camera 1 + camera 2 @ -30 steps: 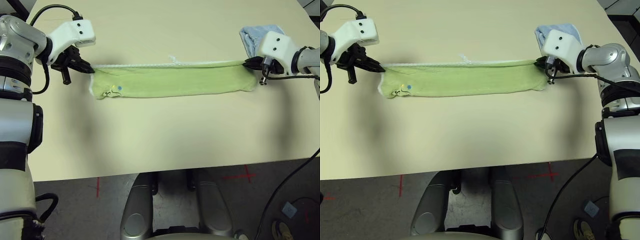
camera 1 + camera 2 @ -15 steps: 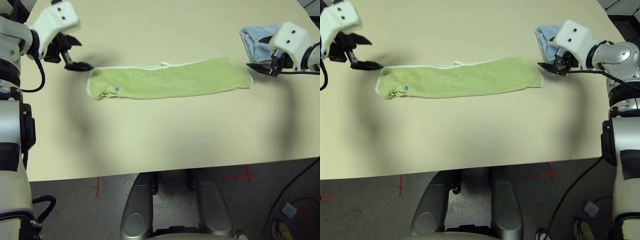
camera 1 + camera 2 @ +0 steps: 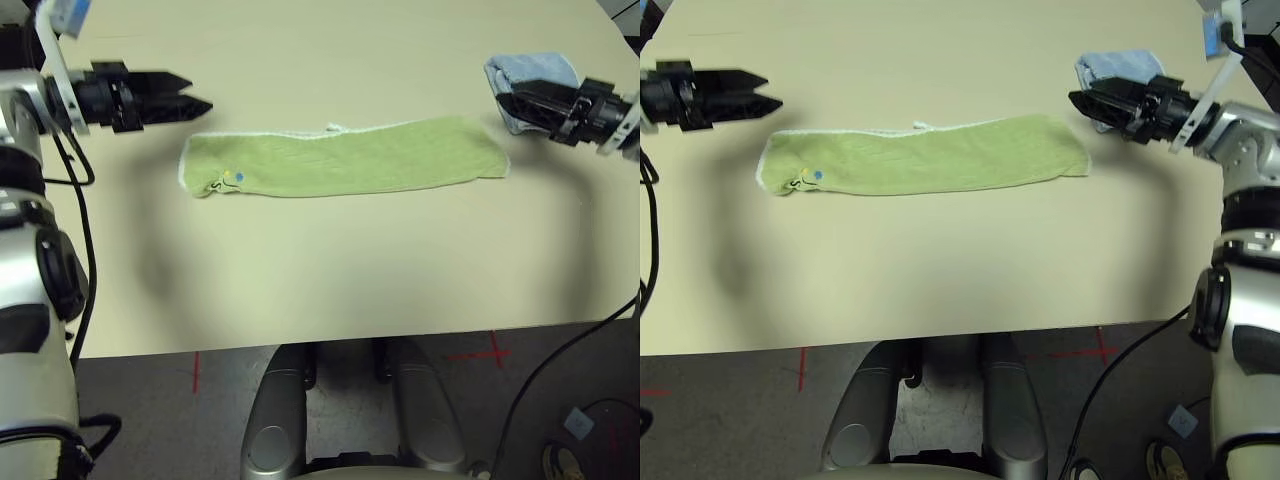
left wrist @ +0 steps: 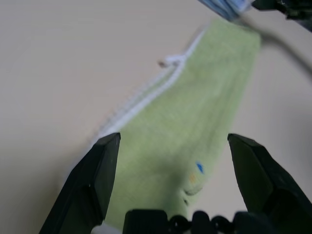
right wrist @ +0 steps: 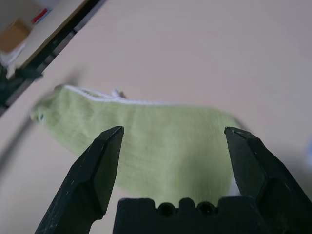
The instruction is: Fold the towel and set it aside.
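The light green towel [image 3: 345, 160] lies flat on the table as a long folded strip running left to right, white stitched edging along its far side and a small dark embroidered drawing near its left end. My left gripper [image 3: 200, 104] hovers open just beyond the strip's left end, touching nothing. Off the right end, my right gripper [image 3: 1076, 100] hangs open and empty, clear of the cloth. In the left wrist view the towel [image 4: 195, 131] stretches away between the spread fingers [image 4: 92, 180]; the right wrist view shows the towel [image 5: 161, 146] the same way.
A smaller light blue towel [image 3: 535, 72] sits folded at the far right, right behind my right gripper. The tan table [image 3: 330, 270] has bare surface in front of and behind the green strip. Its front edge runs across the lower part of the head views.
Both grippers have let go of the towel's ends, opened wide and drawn back, turning to point inward along the strip. The towel has settled flat on the table.
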Robot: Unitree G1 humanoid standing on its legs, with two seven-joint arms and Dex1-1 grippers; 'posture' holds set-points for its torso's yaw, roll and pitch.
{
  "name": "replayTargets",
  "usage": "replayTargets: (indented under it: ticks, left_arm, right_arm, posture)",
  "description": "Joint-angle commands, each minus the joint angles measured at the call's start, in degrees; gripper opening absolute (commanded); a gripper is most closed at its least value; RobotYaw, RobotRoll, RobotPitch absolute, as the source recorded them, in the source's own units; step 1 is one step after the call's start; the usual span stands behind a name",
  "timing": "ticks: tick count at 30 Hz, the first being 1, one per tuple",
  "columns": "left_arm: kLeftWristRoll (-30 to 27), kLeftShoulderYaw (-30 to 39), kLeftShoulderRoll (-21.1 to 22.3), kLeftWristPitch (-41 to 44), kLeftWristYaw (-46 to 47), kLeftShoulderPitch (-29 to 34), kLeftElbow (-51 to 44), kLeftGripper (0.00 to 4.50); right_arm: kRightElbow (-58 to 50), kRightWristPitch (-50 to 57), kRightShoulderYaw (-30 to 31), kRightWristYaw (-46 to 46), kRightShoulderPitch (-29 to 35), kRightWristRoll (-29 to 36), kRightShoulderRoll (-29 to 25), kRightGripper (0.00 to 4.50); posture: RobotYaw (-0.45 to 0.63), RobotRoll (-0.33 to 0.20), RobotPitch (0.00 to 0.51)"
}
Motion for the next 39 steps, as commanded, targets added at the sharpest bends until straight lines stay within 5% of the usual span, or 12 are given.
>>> replayTargets:
  ticks: [1, 9, 25, 39]
  left_arm:
    - [-3.23, 1.25, 0.31, 0.43, 0.70, 3.47, -7.59, 4.46]
    - [-5.73, 1.63, -1.58, -5.26, 4.35, 9.59, -13.40, 4.46]
    - [-7.12, 0.41, -1.94, -5.11, 6.60, 11.11, -17.67, 4.46]
    - [-8.03, 1.16, -3.56, -12.36, 10.46, 18.59, -22.21, 4.46]
  right_arm:
    - [-7.81, 10.39, -5.62, -7.59, 3.33, 5.25, 0.29, 4.50]
    - [-11.05, 24.09, -15.31, -19.89, 7.14, 11.81, 2.10, 4.50]
    - [-14.03, 30.60, -18.32, -30.59, 9.50, 16.91, 6.48, 4.50]
    - [-12.03, 25.18, -18.92, -37.11, 9.94, 16.82, 12.00, 4.50]
  posture:
    - [0.03, 0.000, 0.329]
    - [0.02, 0.000, 0.332]
    - [0.02, 0.000, 0.334]
    - [0.02, 0.000, 0.396]
